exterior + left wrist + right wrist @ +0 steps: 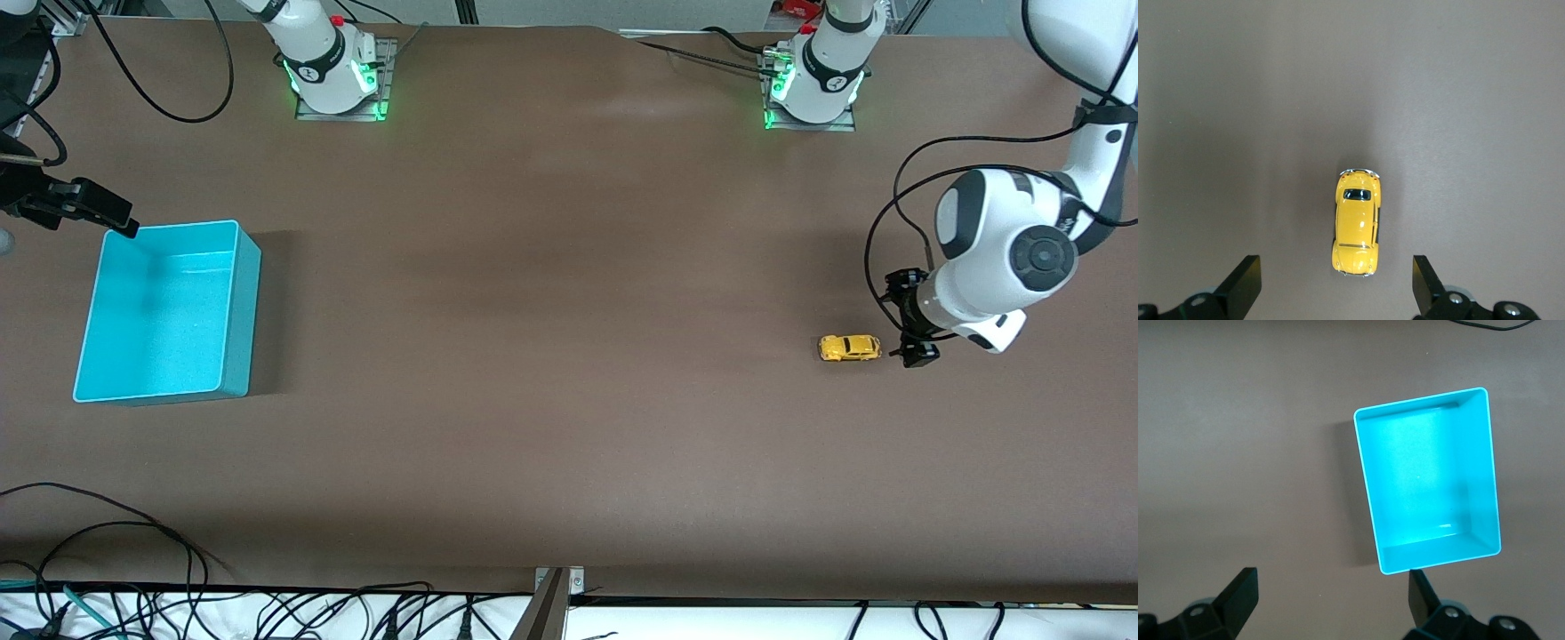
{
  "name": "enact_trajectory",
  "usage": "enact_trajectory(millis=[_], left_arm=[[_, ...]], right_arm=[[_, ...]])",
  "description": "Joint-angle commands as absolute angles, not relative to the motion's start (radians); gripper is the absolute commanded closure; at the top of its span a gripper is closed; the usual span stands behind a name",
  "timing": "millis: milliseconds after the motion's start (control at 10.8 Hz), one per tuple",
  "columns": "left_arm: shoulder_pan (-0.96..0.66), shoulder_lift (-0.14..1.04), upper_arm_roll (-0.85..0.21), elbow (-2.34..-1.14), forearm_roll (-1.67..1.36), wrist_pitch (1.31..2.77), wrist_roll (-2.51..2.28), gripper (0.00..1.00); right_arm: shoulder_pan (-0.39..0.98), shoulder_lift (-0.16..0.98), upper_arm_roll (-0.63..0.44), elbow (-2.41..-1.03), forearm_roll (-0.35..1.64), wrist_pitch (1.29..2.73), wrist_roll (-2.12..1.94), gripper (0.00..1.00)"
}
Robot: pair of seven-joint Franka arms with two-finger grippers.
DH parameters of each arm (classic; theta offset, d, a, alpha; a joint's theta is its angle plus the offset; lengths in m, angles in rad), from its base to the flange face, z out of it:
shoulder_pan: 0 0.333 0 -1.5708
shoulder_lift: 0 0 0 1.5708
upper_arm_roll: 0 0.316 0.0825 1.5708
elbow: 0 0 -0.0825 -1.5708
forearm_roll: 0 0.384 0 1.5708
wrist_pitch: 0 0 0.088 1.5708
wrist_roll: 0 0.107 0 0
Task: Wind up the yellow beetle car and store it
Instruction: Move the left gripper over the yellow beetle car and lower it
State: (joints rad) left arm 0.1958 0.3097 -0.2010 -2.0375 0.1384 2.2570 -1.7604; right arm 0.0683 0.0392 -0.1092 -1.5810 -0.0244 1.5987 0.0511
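Cables (116, 569) trail along the counter's (551, 356) edge closest to the front camera, off the working surface. Next up the view, the turquoise bin (238, 302) sits at the right arm's end, open top, nothing visible inside; right wrist view shows its floor bare (1431, 480). Yellow beetle car (849, 348) stands on its wheels on the bare counter at the left arm's end, well apart from the bin, its long axis running along the counter's length. Left gripper (909, 324) hangs low just beside the car's end that faces the left arm's edge of the counter; not touching. Left wrist view: car (1357, 223) lies ahead of the two fingers (1241, 283), centred on the gap between them, fingers spread wide with nothing between. Right gripper (111, 213) hovers by the bin's corner farthest from the front camera, fingers (1238, 593) likewise apart and empty; that arm waits. Step in hand, by my reading: approach for the first pick-up, with winding and storing both not yet done. Next move calls for carrying the left gripper forward over the car and lowering so the fingers straddle its narrow body across the sides, then closing gently. Car is small, rounded and on free wheels, so an off-centre closure would likely nudge or roll it away.
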Motion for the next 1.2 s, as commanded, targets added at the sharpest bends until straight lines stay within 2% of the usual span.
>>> enact_trajectory(millis=[0, 556, 1112], left_arm=[[0.187, 0.334, -0.207, -2.071, 0.211, 2.328, -1.793, 0.00], [0.195, 0.426, -0.206, -2.068, 0.262, 2.445, -1.795, 0.00], [0.190, 0.477, -0.204, -2.056, 0.284, 2.476, -1.796, 0.00]], right_arm=[[0.066, 0.038, -0.107, -1.563, -0.017, 1.580, 0.046, 0.00], [0.066, 0.038, -0.106, -1.563, -0.017, 1.580, 0.046, 0.00], [0.069, 0.040, -0.104, -1.563, -0.017, 1.580, 0.046, 0.00]])
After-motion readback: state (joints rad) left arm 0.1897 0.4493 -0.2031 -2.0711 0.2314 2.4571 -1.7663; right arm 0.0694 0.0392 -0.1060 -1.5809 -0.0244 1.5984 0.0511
